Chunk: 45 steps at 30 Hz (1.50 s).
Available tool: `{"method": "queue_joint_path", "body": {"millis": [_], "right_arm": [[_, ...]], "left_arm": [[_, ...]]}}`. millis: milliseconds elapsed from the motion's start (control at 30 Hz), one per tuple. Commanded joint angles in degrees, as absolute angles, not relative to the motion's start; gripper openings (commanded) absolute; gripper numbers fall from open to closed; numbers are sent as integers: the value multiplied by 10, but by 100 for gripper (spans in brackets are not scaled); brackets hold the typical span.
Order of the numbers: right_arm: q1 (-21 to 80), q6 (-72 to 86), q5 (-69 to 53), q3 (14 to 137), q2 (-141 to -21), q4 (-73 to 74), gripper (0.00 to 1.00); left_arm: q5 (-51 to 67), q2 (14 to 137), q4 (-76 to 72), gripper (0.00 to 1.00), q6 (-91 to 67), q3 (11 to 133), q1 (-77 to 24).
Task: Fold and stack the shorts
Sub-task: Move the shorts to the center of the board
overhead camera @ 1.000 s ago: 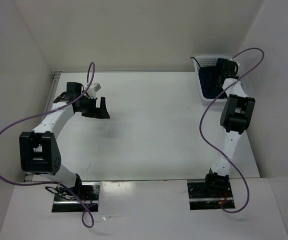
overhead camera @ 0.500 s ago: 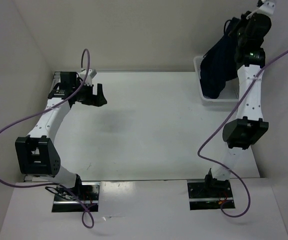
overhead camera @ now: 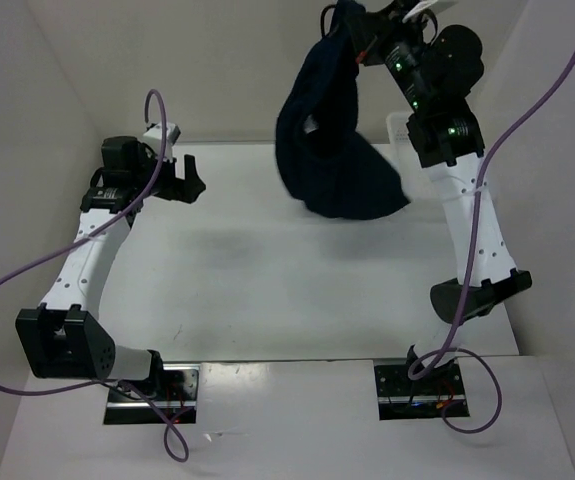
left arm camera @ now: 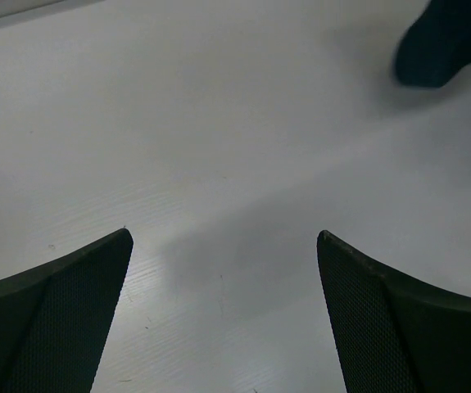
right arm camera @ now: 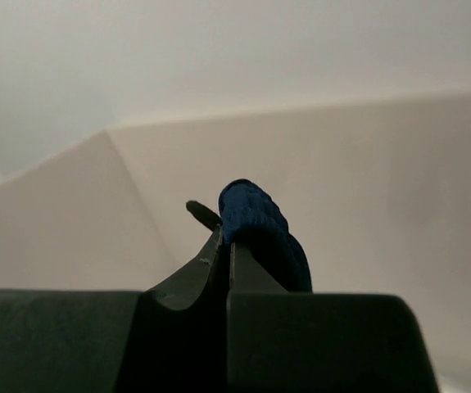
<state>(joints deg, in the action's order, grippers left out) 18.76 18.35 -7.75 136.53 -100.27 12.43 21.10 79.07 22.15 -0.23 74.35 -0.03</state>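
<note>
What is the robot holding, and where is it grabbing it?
The right end effector pinches the dark blue shorts by a bunched fold of cloth; the rest hangs down. The left end effector is open and holds nothing.

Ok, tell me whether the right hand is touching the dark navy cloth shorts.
Touching. The right wrist view shows the right hand pinched shut on a fold of the dark navy cloth shorts, no gap between them.

One pair of shorts [overhead camera: 332,150]; two hands, the left hand [overhead camera: 189,186] and right hand [overhead camera: 357,25]; one counter [overhead camera: 297,285].
</note>
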Motion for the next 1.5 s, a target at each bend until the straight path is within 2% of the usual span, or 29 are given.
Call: {"method": "queue_joint_path", "body": {"millis": [0,33,133,167,200,300,467,633,767,900,1100,1367,1467], "right_arm": [[194,210,-80,1241,-963,62,0],[194,201,-73,1206,-955,57,1],[180,189,-43,1086,-937,50,26],[161,189,-43,1058,-928,50,61],[150,199,-43,1012,-928,43,72],[129,199,-33,956,-921,43,80],[129,242,-85,895,-958,68,80],[170,285,-141,859,-1021,73,66],[193,291,-155,853,-1076,67,63],[207,306,-162,871,-1127,62,59],[226,287,-129,895,-1169,62,59],[237,308,-101,890,-1177,66,59],[243,329,-107,896,-1201,66,58]], "left_arm": [[192,766,185,100,0,722,3],[187,759,185,100,0,722,3],[182,746,192,100,0,701,3],[182,741,192,100,0,694,3],[176,741,192,100,0,687,3],[165,735,198,100,0,656,3],[137,744,192,100,0,622,8],[135,826,218,100,0,642,32],[142,864,210,100,0,677,55],[158,956,235,100,0,752,86],[253,1077,317,100,0,889,151],[179,1143,265,100,0,875,130],[186,1162,260,100,0,858,135]]}}
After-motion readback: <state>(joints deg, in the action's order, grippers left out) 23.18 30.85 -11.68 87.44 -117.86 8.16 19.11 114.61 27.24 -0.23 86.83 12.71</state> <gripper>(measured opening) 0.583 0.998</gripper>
